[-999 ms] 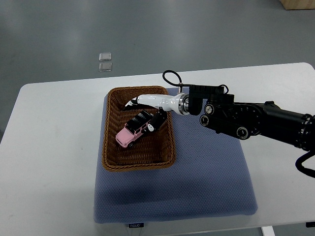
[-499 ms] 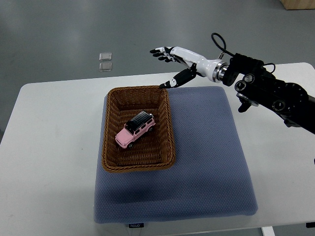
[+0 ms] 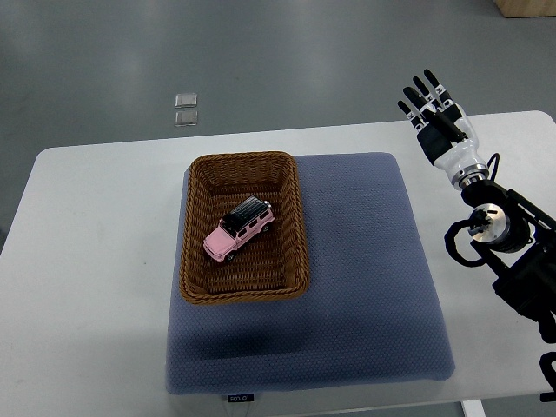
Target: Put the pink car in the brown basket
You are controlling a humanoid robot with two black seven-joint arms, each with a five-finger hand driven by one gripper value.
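Since the earlier frame the right hand [image 3: 441,130] has swung away from above the woven brown wicker basket [image 3: 300,221] to the far right of the white table [image 3: 95,261], well apart from the basket. Its fingers [image 3: 423,94] are spread straight and hold nothing. In the top view, the small pink toy car with a black roof [image 3: 239,229] lies inside the basket, angled diagonally. The basket sits on the left part of a blue-grey padded mat [image 3: 365,287].

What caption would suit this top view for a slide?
Pink car lying inside brown basket on blue mat; right hand open, empty, off to the side.
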